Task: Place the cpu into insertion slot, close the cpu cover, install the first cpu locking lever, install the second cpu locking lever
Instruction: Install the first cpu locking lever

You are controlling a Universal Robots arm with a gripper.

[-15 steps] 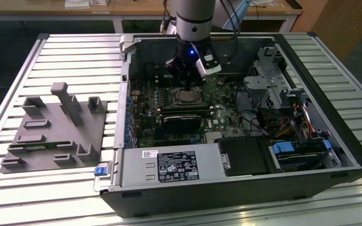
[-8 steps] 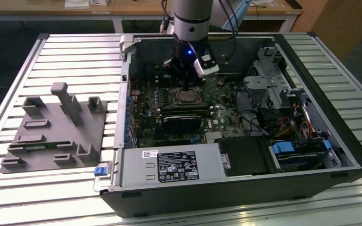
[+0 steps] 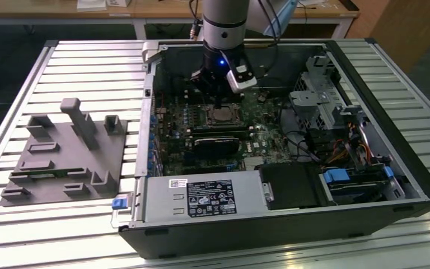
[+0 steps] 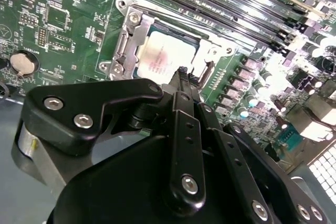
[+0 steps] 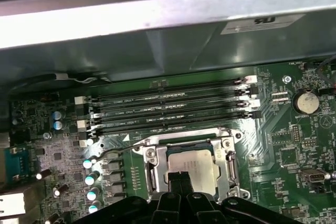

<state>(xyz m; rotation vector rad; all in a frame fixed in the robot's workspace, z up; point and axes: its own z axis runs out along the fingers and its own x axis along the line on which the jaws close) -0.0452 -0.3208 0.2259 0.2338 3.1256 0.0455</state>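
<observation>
I find the gripper clenched on nothing, tips just over the cpu, which lies flat, framed by the lowered cpu cover.

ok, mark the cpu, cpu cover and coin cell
cpu [image 5: 202, 162], first wrist view, metal top.
cpu cover [image 5: 157, 174], first wrist view, side rail.
coin cell [image 5: 305, 100], first wrist view, its face.

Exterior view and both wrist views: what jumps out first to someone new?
In the exterior view, the arm reaches down into the open computer case on the slatted table. In both wrist views the pale cpu sits in its socket, framed by the silvery cpu cover, with the black gripper, tips together, at its edge. A grey moulded fixture lies on the exterior view's left.
</observation>
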